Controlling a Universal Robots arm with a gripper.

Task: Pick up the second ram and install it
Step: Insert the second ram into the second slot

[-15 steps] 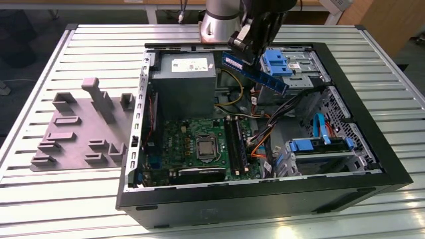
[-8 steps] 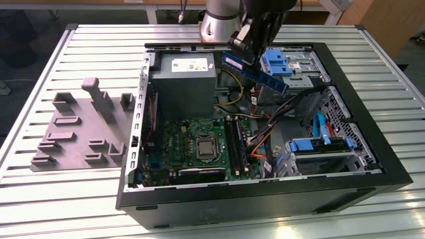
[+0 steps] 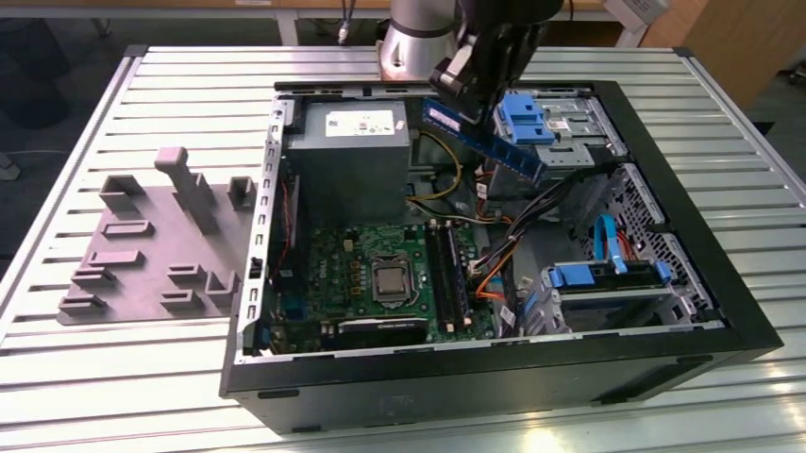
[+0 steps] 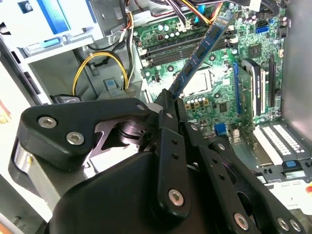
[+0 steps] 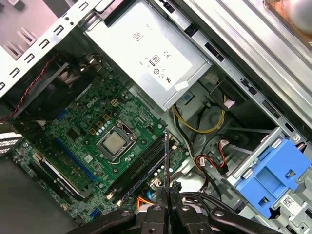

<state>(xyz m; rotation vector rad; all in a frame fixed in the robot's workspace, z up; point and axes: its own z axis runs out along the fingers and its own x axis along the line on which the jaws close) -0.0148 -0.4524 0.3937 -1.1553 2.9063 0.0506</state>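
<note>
My gripper (image 3: 459,92) is shut near the middle of the second ram (image 3: 504,151), a dark blue stick. It hangs tilted in the air over the back of the open computer case (image 3: 705,311), above the cables. In the second wrist view the ram (image 4: 202,48) juts out from the fingers (image 4: 165,114) and points across the green motherboard (image 4: 219,73) toward the long black slots (image 4: 180,45). The first wrist view shows the stick edge-on (image 5: 166,156) above the gripper (image 5: 169,191), over the slots (image 5: 139,170).
A grey power supply (image 3: 346,142) fills the case's back left corner. Blue drive brackets (image 3: 523,118) stand behind the gripper, and another (image 3: 605,276) sits at the exterior view's right. Orange and yellow cables (image 3: 497,255) run beside the slots. A grey moulded tray (image 3: 145,245) lies left of the case.
</note>
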